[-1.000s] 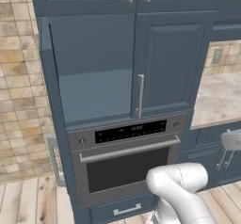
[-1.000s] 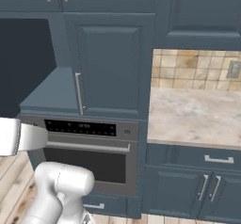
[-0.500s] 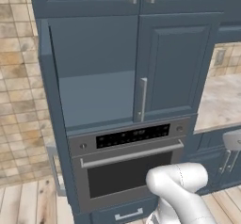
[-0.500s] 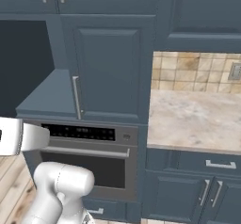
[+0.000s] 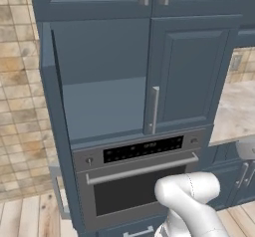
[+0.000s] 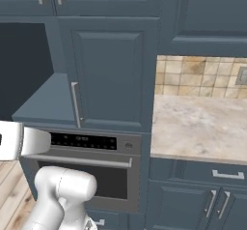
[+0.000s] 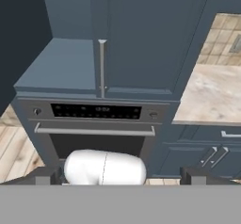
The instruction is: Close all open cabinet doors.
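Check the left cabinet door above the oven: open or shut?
Open. The left door is swung out edge-on, showing the bare cabinet interior. The right door beside it sits flush, shut.

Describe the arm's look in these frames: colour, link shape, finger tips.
The arm is glossy white, built of rounded tube-like links with bulbous elbows; a thin dark seam rings one link. In the right base view a blunt, squarish white segment ends in a darker cap at the left edge. The finger tips are small, dark grey and blocky. No cables visible; a small black marking shows low on the arm.
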### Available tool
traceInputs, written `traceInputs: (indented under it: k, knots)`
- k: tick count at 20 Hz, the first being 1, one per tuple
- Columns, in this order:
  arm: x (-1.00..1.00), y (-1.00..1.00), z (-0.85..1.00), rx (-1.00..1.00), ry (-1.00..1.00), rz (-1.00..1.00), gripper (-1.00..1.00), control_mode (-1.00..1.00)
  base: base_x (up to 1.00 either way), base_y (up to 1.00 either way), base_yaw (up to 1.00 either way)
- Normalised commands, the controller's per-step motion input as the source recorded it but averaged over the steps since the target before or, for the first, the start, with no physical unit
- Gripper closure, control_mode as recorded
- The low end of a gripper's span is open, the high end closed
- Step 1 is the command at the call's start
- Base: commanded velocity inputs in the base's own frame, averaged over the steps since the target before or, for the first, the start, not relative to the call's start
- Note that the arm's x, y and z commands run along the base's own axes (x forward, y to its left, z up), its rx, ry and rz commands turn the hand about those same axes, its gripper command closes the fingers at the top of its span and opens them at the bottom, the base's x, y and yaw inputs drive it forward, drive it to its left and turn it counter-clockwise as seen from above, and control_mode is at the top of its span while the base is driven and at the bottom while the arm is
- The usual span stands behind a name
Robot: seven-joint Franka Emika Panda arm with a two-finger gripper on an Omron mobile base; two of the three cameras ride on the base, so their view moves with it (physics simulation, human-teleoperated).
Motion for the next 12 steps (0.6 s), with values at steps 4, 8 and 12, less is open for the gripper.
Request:
traceInputs:
  k: [4, 8, 12]
  knots:
    - [0.0, 0.0, 0.0, 0.0, 0.0, 0.0, -1.0, 1.0, 0.29, 0.0, 0.0]
    - [0.0, 0.0, 0.0, 0.0, 0.0, 0.0, -1.0, 1.0, 0.02, 0.0, 0.0]
    - [0.0, 0.0, 0.0, 0.0, 0.0, 0.0, -1.0, 1.0, 0.0, 0.0, 0.0]
